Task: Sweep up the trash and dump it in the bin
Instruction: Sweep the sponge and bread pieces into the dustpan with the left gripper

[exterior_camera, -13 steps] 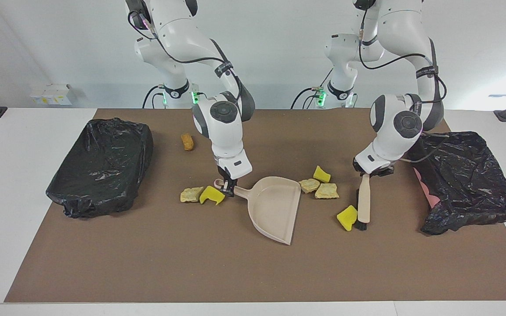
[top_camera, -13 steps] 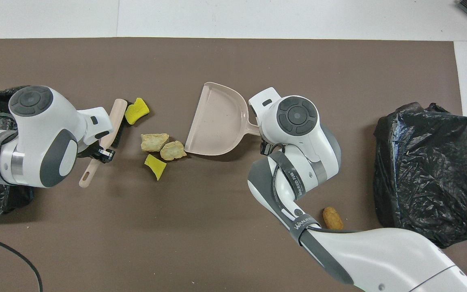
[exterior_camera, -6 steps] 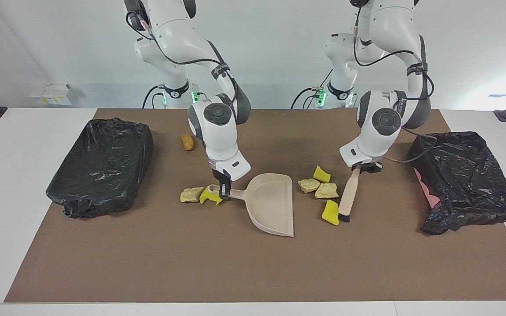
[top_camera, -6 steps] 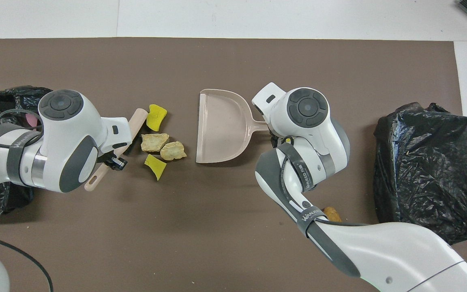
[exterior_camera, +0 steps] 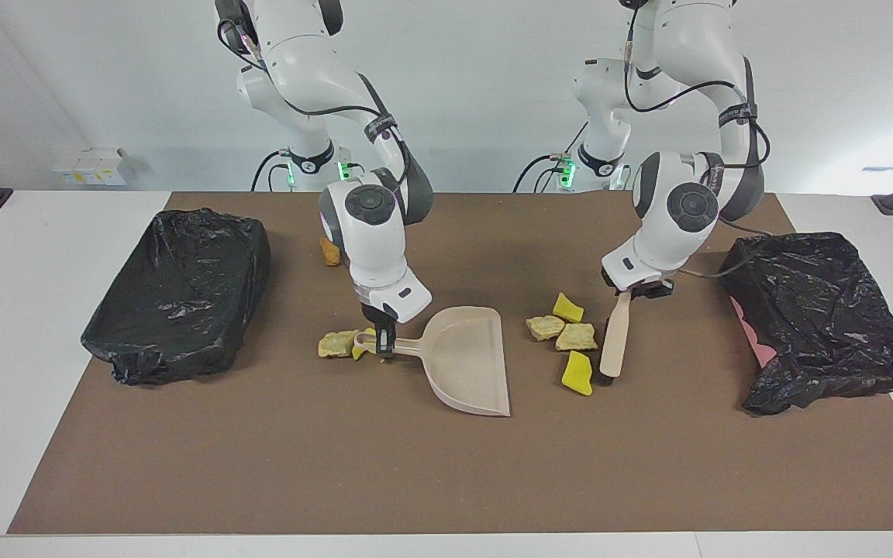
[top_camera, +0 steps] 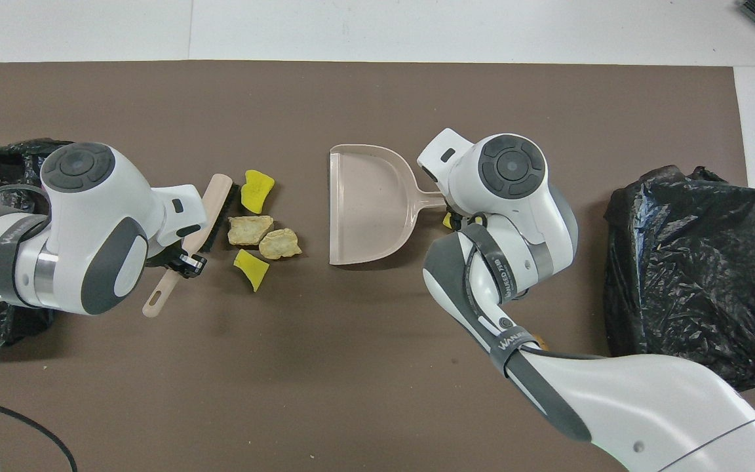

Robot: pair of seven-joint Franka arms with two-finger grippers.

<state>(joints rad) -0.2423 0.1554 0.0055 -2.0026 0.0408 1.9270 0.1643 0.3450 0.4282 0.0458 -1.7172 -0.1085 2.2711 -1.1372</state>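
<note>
My right gripper point(exterior_camera: 382, 343) is shut on the handle of the beige dustpan point(exterior_camera: 468, 360), which rests on the mat with its mouth toward the trash pile. My left gripper point(exterior_camera: 637, 288) is shut on the beige-handled brush point(exterior_camera: 615, 338), whose bristles touch the mat beside a yellow sponge chunk point(exterior_camera: 577, 373). Two beige lumps point(exterior_camera: 562, 332) and another yellow chunk point(exterior_camera: 568, 308) lie between brush and dustpan. A beige lump point(exterior_camera: 336, 343) and a partly hidden yellow chunk point(exterior_camera: 360, 346) lie by the dustpan's handle. A brown nugget point(exterior_camera: 328, 252) lies nearer the robots, partly hidden by my right arm. In the overhead view the pile point(top_camera: 259, 233) lies between the brush point(top_camera: 210, 213) and the dustpan point(top_camera: 367, 203).
A bin lined with a black bag point(exterior_camera: 179, 287) stands at the right arm's end of the brown mat. A second black-bagged bin point(exterior_camera: 826, 310) stands at the left arm's end. White table point(exterior_camera: 20, 349) surrounds the mat.
The left gripper swept the brush and the yellow chunk toward the pile and the dustpan. The right gripper turned the dustpan's mouth toward the pile and shifted it slightly toward the right arm's end.
</note>
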